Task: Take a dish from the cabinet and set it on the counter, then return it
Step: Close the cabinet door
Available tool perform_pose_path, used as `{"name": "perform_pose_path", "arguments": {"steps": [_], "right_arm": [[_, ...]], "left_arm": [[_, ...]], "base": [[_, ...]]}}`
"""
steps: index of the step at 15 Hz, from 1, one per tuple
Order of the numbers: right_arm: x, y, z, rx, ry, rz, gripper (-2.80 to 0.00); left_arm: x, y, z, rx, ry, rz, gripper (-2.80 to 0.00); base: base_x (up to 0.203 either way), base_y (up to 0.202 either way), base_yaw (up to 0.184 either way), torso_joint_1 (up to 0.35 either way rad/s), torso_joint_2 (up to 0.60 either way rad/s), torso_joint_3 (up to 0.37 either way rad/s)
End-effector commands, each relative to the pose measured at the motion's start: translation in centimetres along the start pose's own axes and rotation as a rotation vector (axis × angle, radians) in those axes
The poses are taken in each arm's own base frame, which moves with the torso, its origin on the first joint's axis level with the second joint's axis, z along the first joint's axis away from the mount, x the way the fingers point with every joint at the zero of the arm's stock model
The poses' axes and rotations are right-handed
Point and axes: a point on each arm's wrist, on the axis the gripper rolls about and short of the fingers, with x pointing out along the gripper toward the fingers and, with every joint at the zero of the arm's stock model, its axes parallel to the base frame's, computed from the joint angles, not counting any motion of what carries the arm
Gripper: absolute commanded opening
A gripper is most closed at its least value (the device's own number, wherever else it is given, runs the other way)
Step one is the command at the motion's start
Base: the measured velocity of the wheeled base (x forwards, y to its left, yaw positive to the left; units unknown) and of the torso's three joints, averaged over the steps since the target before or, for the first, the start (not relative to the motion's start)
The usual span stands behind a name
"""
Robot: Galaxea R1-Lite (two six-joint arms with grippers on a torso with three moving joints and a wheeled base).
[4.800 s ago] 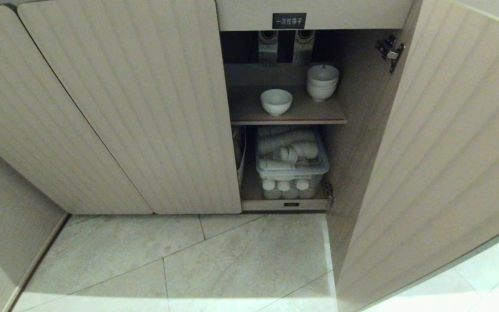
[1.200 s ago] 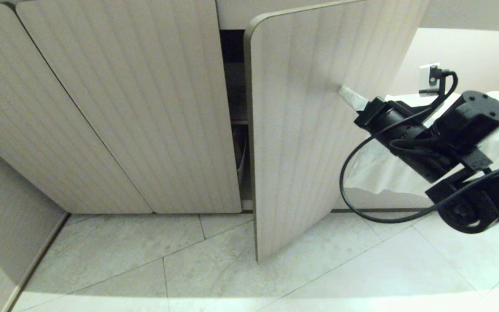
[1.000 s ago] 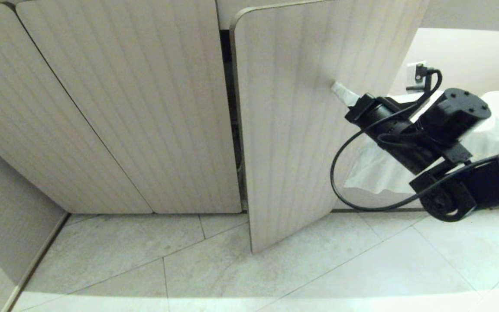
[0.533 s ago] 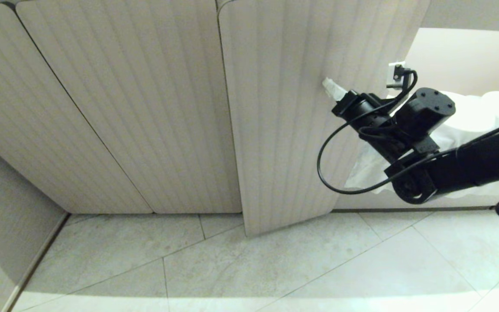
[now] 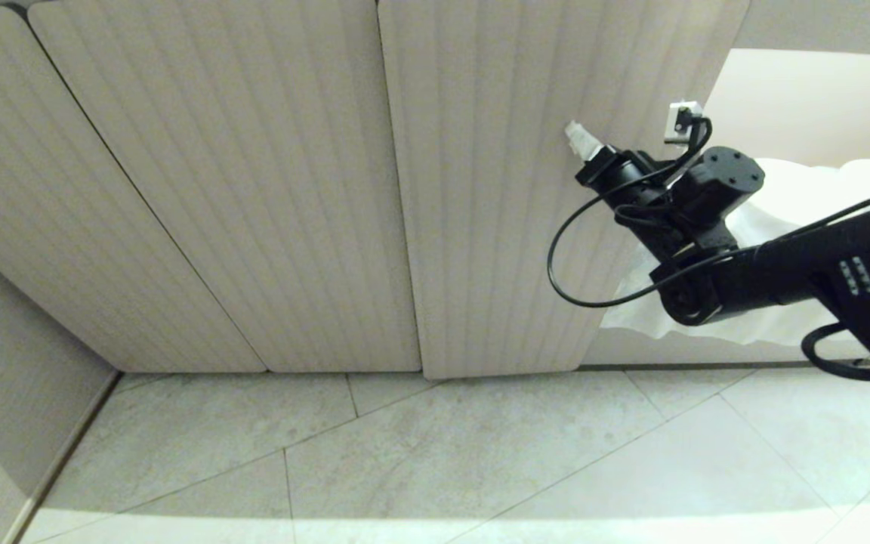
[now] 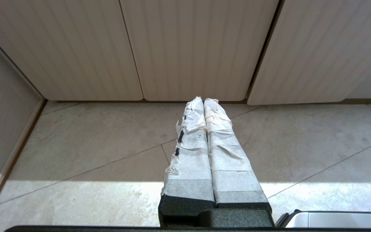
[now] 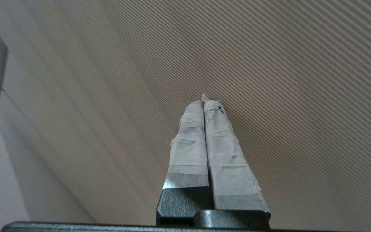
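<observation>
Cabinet [image 5: 269, 189] is standing with all its ribbed beige doors lying flush across the head view except the right-hand door [image 5: 495, 196], which is still slightly ajar, though nothing of the shelf inside is showing. Judging from that, the task is sitting at its very end: a nearly shut door fits a dish put away again, though the dish itself is hidden behind the doors and the counter is not in any view (so neither the fetching nor the return can be confirmed directly). What seems left is only pushing the right-hand door fully shut and pulling the arm clear.

Tiled floor [image 5: 435, 453] is running below the doors, with white cloth [image 5: 805, 249] draped over something at the right.

Right gripper [image 5: 575, 137] is pointing its taped tips at the face of the right-hand door, touching it or just off it; the wrist view cannot settle which. Its fingers [image 7: 219, 141] are pressing together along their whole length, nothing between them, nothing held.

Left gripper [image 6: 204, 102] is hanging low over the floor, well apart from the doors, fingers likewise closed together and empty (parked, by the look of it).
</observation>
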Motion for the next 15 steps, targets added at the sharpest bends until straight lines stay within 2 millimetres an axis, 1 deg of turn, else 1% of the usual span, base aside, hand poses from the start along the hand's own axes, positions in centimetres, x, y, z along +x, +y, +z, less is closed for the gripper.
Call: {"name": "perform_pose_path", "arguments": {"steps": [1, 5, 8, 11, 15], "right_arm": [[0.4, -1.1, -1.3, 0.000, 0.000, -0.004, -2.80], [0.8, -3.2, -1.9, -0.022, -0.019, -0.018, -2.80], [0.6, -3.7, -2.0, -0.025, -0.015, -0.030, -2.80], [0.5, -3.5, -1.8, -0.024, -0.012, -0.029, -2.80], [-0.2, -1.7, -0.2, -0.012, 0.020, 0.009, -2.80]], "left_arm": [[0.0, 0.0, 0.0, 0.000, 0.000, -0.001, -2.80], [0.0, 0.0, 0.0, 0.000, 0.000, 0.000, -2.80], [0.0, 0.0, 0.0, 0.000, -0.001, -0.001, -2.80], [0.0, 0.0, 0.0, 0.000, -0.001, -0.001, -2.80], [0.0, 0.0, 0.0, 0.000, -0.001, 0.001, -2.80]], "base": [[0.000, 0.000, 0.000, 0.000, 0.00, 0.000], [0.000, 0.000, 0.000, 0.000, 0.00, 0.000], [0.000, 0.000, 0.000, 0.000, 0.00, 0.000], [0.000, 0.000, 0.000, 0.000, 0.00, 0.000], [0.000, 0.000, 0.000, 0.000, 0.00, 0.000]]}}
